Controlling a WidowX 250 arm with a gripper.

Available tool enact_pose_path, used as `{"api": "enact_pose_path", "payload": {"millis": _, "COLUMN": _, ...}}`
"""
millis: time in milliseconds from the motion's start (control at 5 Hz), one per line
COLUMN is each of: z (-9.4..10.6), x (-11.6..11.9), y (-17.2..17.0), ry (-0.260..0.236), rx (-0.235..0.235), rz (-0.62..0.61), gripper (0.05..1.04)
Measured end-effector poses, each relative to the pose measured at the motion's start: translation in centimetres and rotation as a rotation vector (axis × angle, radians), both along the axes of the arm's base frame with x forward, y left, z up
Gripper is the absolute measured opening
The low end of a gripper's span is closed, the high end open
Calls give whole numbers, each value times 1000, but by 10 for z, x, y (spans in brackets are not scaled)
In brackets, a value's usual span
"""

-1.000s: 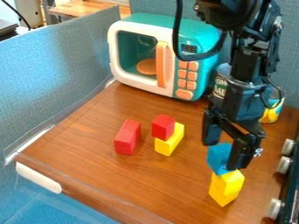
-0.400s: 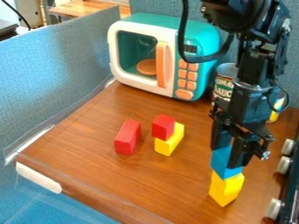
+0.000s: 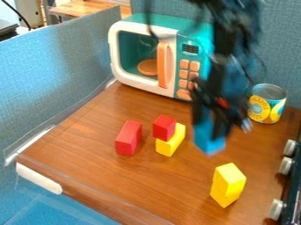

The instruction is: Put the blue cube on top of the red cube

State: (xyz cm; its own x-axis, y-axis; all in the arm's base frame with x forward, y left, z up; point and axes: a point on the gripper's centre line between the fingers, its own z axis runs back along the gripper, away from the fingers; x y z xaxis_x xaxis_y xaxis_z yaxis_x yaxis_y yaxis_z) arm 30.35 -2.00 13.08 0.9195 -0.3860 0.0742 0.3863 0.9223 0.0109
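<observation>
A black gripper (image 3: 208, 128) pinches the blue cube (image 3: 208, 143) between its fingers above the brown table (image 3: 111, 184), the cube hanging near four o'clock from the red cube (image 3: 164, 128) and apart from it. The red cube sits atop a yellow block (image 3: 170, 144), just beside a longer red block (image 3: 129, 138) that lies toward half past eight. The robot arm, blurred, enters from twelve to one o'clock in the camera view, partly covering a teal-and-white toy microwave (image 3: 159, 19) that stands at twelve o'clock from the red cube, its orange handle (image 3: 165, 65) upright on the front. At two o'clock from the gripper, a can with a blue and yellow label (image 3: 267, 105) stands near the grey-blue partition (image 3: 59, 70), which borders the table along its left and far sides. A second yellow block (image 3: 228, 184) stands upright on the wood between five and six o'clock from the blue cube. Three pale knobs (image 3: 285, 165) line the view's edge between three and five o'clock.
</observation>
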Motion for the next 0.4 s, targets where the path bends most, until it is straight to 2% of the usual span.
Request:
{"api": "enact_pose_path", "payload": {"millis": 200, "z": 11, "x": 4, "y": 25, "ry": -20, "rx": -16, "rz": 97, "gripper": 529}}
{"api": "enact_pose_path", "payload": {"millis": 400, "z": 6, "x": 11, "y": 47, "ry": 13, "rx": 8, "rz": 179, "gripper": 529}}
